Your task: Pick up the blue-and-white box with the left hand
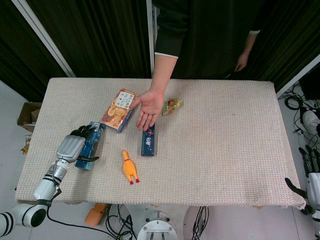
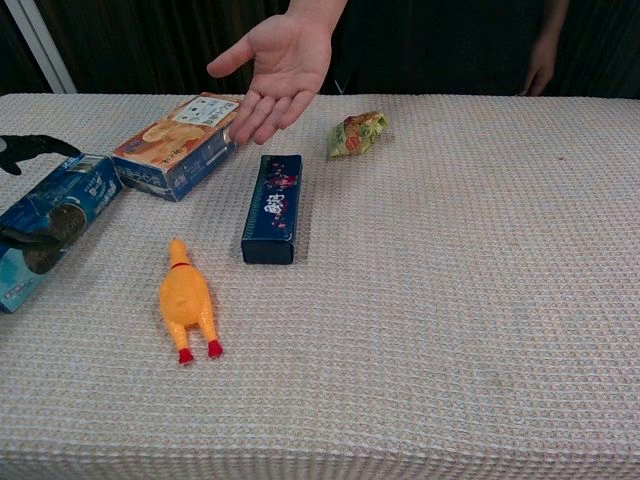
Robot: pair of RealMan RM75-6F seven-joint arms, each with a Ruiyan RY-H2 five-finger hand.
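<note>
Across both views, the worktop (image 1: 225,150) is covered with a beige woven cloth and carries every loose item on its left half. Behind its far edge stands a person in dark clothing, whose open hand (image 1: 149,107) reaches out palm-up above the middle of the worktop. At the near left corner, the left robot hand (image 1: 75,146) sits on the blue-and-white box (image 2: 45,227), dark fingers (image 2: 30,150) and thumb spread open over it; the box lies flat on the cloth with its long axis pointing away from the robot. The box is not lifted off the cloth. Just beyond it, and all but touching it, lies an orange-topped carton (image 2: 175,145) with blue sides, set at an angle. A dark blue slim box (image 2: 272,208) lies near the centre, lengthwise, its far end below the person's fingertips in the head view. A yellow rubber chicken (image 2: 187,305) with red feet lies flat between the blue-and-white box and the dark blue slim box, nearer the front edge. A small green snack packet (image 2: 358,133) rests to the right of the person's hand. The right robot hand (image 1: 312,182) shows only partly at the right edge of the head view, off the worktop; its finger posture cannot be told.
</note>
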